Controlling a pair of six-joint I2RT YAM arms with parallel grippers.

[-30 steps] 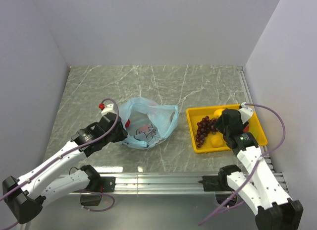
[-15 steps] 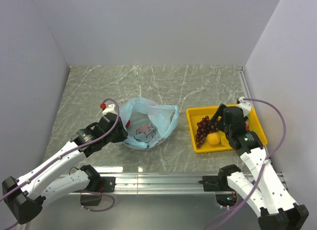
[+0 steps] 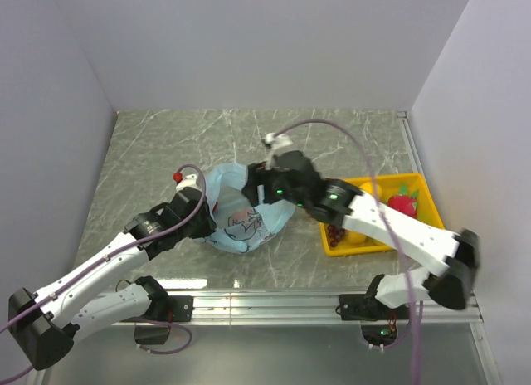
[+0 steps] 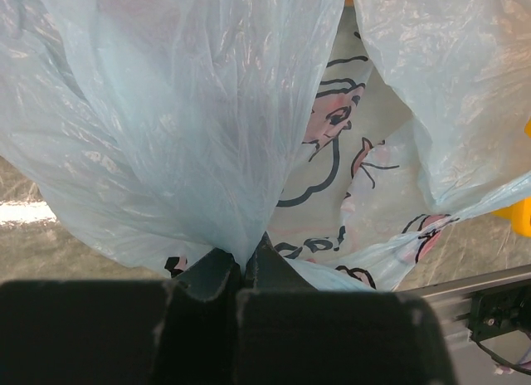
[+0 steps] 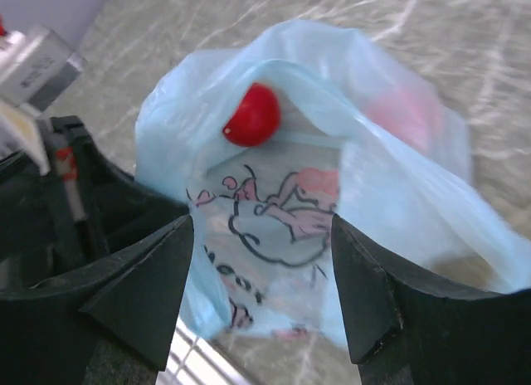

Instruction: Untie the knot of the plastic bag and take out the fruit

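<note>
Left pincer [image 4: 247, 265] was closed on a gathered fold of the plastic bag [image 4: 191, 136], the film drawn taut away from the tips. Right pincer [image 5: 261, 226] was open, jaws standing wide, poised over the bag's gaping mouth and touching nothing that I could see.

The bag sat on the tabletop [image 3: 166, 144] between the two arms, left of the yellow tray [image 3: 353, 250]. Inside, a red apple [image 5: 251, 115] lay bare near the rim on the left pincer's side. A pinkish shape [image 5: 402, 111] showed blurred through the film, likely the peach.

Handling, as judged:
- **Film:** thin, soft and slippery. It would crumple and drag at any contact, so the held fold looked needed to keep the mouth open.
- **Apple:** small, round, hard and light, so liable to roll or squirt from the tips.
- **Best hold:** across the apple's widest part, from above, with the tips clear of the film.
- **Risk:** a pinch that caught plastic would likely lift the whole bag.
</note>
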